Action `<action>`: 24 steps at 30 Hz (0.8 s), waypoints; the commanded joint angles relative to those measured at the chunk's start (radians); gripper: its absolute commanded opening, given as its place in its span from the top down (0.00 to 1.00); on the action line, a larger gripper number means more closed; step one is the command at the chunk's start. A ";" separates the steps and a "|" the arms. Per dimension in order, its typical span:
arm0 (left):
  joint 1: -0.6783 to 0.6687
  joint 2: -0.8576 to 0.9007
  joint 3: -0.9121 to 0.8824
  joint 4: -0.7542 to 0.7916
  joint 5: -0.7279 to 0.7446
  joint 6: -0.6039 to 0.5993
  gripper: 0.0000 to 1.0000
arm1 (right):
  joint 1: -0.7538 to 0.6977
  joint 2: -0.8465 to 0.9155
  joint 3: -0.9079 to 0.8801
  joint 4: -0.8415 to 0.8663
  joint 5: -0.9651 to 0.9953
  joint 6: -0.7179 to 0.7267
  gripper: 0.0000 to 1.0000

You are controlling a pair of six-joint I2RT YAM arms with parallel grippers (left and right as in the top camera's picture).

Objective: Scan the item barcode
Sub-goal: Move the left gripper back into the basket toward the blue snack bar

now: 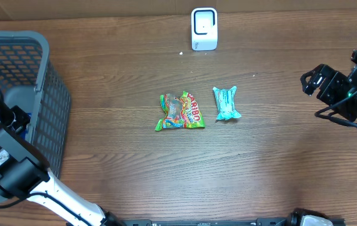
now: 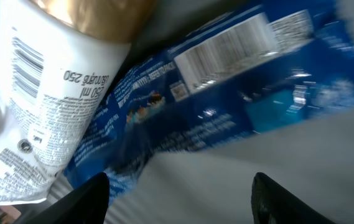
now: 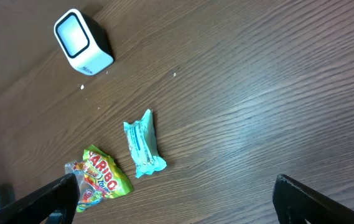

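Observation:
In the left wrist view a blue packet [image 2: 239, 93] with a barcode on white lies close below the camera, partly under a white pouch [image 2: 46, 106] with its own barcode. My left gripper [image 2: 180, 186] is open just over them; its left finger [image 2: 89, 199] is beside the packet's edge and nothing sits between the fingers. In the overhead view the left arm [image 1: 5, 150] reaches into the grey basket [image 1: 46, 94]. The white scanner [image 1: 204, 29] stands at the table's back. My right gripper [image 1: 319, 81] hangs open at the far right, holding nothing.
A green Haribo bag [image 1: 181, 111] and a teal wrapped bar [image 1: 226, 103] lie side by side mid-table; the right wrist view shows the Haribo bag [image 3: 99, 179], the teal bar [image 3: 142, 143] and the scanner [image 3: 82, 42].

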 commanded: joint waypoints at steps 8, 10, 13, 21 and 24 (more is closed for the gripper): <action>-0.002 0.076 -0.008 0.015 -0.095 -0.031 0.40 | 0.006 -0.002 0.021 0.007 -0.008 -0.003 0.00; -0.006 0.085 -0.008 0.022 -0.083 -0.031 0.45 | 0.006 -0.002 0.021 0.006 -0.008 -0.003 0.00; -0.012 0.102 -0.009 0.026 -0.070 -0.031 0.48 | 0.006 -0.002 0.021 0.006 -0.008 -0.003 0.00; -0.022 0.144 -0.009 0.014 -0.034 -0.031 0.96 | 0.006 -0.002 0.021 0.007 -0.008 -0.003 0.00; -0.031 0.143 -0.008 0.005 -0.001 -0.030 0.96 | 0.006 -0.002 0.021 0.007 -0.008 -0.003 0.00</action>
